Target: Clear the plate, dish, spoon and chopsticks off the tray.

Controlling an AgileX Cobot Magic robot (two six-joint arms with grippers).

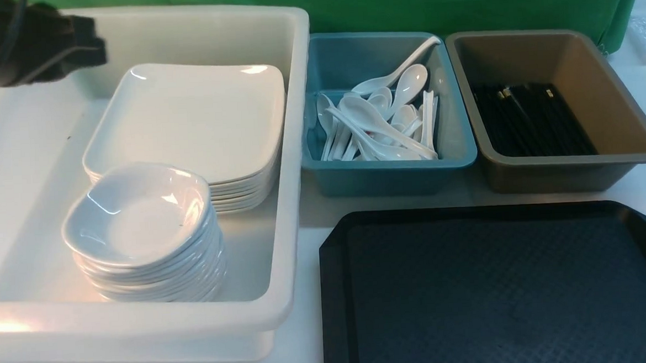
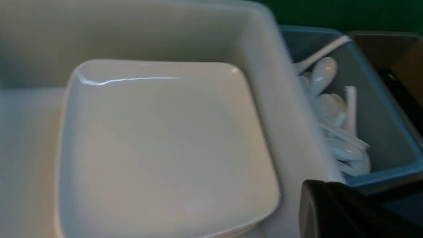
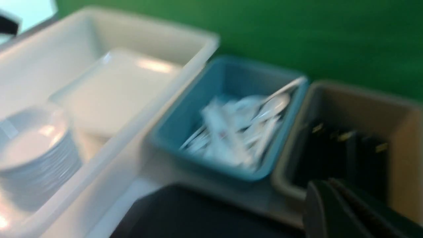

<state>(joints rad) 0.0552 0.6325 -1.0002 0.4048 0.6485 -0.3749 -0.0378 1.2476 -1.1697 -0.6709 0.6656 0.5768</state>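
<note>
The big black flat plastic tray [image 1: 500, 288] with cut-off corners lies nearest the robot and shows only bare diamond-pattern surface; its near edge is cut off by the picture. The large glossy white rounded-square plate [image 1: 187, 116] tops a stack in the deep white tub [image 1: 293, 150], behind a stack of small white bowl-like dishes [image 1: 136, 213]. The white soup spoons [image 1: 381, 123] lie heaped in the blue tub [image 1: 464, 141], and the thin black chopsticks [image 1: 530, 121] fill the brown tub [image 1: 623, 110]. Judged from this, clearing is complete or nearly so. The left gripper [image 1: 81, 47] hangs over the white tub's far left corner, jaws together and empty. The right gripper [image 3: 347, 211] appears only in its blurred wrist view, fingers together, holding nothing visible.
</note>
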